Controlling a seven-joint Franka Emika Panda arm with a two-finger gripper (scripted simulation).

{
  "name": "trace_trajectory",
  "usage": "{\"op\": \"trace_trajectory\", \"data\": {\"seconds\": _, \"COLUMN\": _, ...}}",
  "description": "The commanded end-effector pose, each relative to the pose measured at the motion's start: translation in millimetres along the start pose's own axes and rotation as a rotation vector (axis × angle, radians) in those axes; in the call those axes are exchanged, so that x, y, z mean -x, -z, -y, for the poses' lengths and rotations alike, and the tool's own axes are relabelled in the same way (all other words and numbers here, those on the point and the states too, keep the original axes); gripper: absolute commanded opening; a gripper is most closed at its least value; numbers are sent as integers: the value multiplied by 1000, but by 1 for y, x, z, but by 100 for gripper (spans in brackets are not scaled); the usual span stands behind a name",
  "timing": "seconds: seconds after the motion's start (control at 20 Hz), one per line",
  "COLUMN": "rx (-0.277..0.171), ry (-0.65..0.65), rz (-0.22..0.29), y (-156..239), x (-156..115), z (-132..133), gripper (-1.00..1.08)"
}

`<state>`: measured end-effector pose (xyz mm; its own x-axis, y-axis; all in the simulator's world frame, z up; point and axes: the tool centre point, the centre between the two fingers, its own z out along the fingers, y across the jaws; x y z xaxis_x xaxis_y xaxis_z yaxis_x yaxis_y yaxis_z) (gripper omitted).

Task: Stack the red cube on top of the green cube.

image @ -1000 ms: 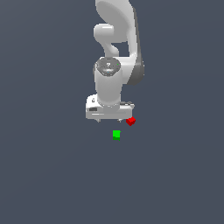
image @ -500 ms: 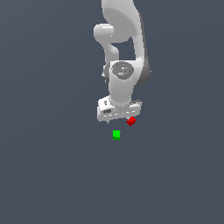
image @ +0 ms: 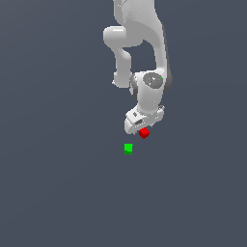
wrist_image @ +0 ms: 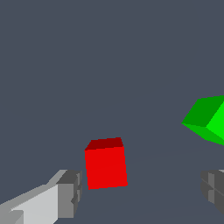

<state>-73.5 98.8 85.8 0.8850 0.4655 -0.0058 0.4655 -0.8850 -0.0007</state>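
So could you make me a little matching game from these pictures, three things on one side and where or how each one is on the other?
Things:
1. red cube
2. green cube
3. gripper

States:
A. open, fingers spread wide apart
B. sitting alone on the floor, off to the side of the fingers
C. lying between the two fingers, not touched by either

Pairs: 1-C, 2-B, 3-A
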Motion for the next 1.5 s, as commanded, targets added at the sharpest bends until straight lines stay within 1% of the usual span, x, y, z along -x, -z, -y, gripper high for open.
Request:
{"op": "trace_trajectory", "data": {"seconds": 0.0, "rx": 0, "ry": 48, "rz": -4, "y": -7, "x": 4, "z": 13, "gripper": 100}}
{"op": "trace_trajectory", "data": {"seconds": 0.3, "rx": 0, "ry": 98, "rz": -6, "y": -15, "x": 10, "z": 26, "gripper": 100}}
{"op": "trace_trajectory", "data": {"seconds": 0.6, "rx": 0, "ry": 94, "rz": -5, "y": -19, "x": 10, "z": 25, "gripper": 100}}
{"op": "trace_trajectory", "data": {"seconds": 1.05, "rx": 0, "ry": 98, "rz": -6, "y": -56, "x": 11, "z": 26, "gripper": 100}}
{"op": "trace_trajectory", "data": {"seconds": 1.35, "rx": 1, "ry": 100, "rz": -6, "y": -66, "x": 11, "z": 26, "gripper": 100}}
{"op": "trace_trajectory", "data": {"seconds": 1.4, "rx": 1, "ry": 100, "rz": -6, "y": -66, "x": 11, "z": 26, "gripper": -100}}
{"op": "trace_trajectory", "data": {"seconds": 1.45, "rx": 1, "ry": 100, "rz": -6, "y": -66, "x": 11, "z": 26, "gripper": -100}}
